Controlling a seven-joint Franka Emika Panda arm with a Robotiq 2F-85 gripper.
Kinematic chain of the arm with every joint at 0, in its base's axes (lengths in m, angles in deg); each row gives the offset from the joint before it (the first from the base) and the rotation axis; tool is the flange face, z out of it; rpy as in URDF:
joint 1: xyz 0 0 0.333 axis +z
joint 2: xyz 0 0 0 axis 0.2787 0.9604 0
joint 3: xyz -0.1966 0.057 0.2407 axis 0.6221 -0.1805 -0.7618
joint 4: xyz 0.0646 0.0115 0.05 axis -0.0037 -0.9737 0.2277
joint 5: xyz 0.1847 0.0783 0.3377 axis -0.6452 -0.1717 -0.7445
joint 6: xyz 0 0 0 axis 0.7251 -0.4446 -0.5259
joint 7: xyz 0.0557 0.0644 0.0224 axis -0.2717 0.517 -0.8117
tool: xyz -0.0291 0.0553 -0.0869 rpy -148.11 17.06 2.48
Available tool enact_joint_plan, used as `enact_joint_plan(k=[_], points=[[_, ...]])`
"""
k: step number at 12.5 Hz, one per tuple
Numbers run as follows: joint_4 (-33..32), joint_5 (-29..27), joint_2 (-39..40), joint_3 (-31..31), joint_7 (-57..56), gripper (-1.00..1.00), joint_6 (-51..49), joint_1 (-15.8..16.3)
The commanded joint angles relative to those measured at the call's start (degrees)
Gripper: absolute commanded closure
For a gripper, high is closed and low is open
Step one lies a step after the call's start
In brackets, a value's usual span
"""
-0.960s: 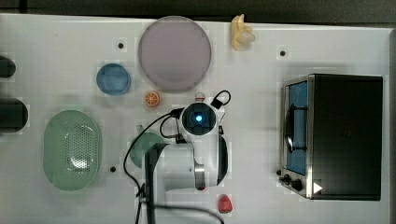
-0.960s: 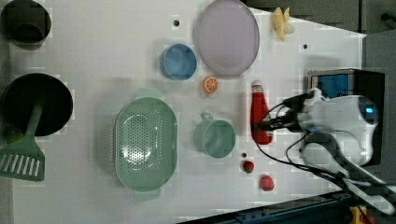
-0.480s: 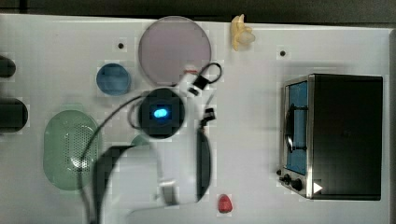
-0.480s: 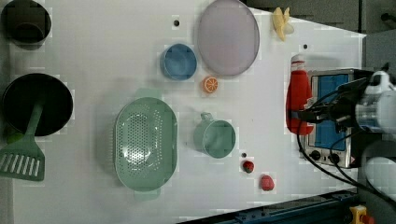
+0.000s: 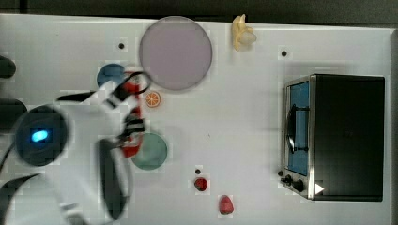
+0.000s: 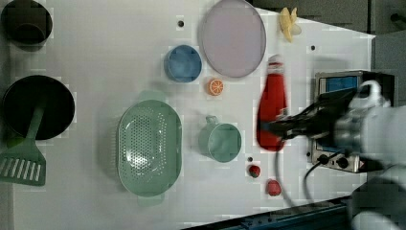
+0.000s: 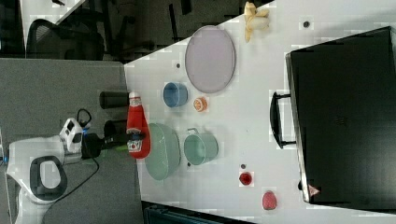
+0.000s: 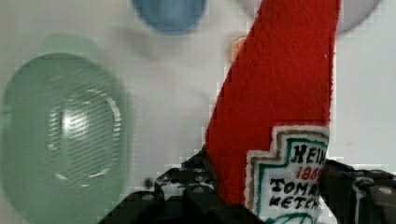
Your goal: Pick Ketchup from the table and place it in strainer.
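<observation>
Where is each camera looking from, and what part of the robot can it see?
Top view: straight above the table, looking down; the white arm covers the top view's lower left.
Left view: high over one side, looking down at the strainer; the arm reaches in from the left view's right, carrying the ketchup.
Right view: from the toaster oven's side, picture turned sideways; the arm is off the table edge.
Wrist view: on the hand, looking past the black fingers at the ketchup.
Shared: all four show the ketchup; left and right views also share the green cup.
</observation>
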Motion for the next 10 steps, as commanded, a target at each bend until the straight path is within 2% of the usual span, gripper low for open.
enact_joint_plan(k=[1,7,10], points=[[-0.25,-0.50,4.39,-5.13,16.57,-0.25,0.71,3.13],[-0.26,0.31,18.14,-13.68,33.67,-0.25,18.02,5.22],[-0.47,5.18,25.74,-13.46,37.65,-0.25,23.55,7.45]])
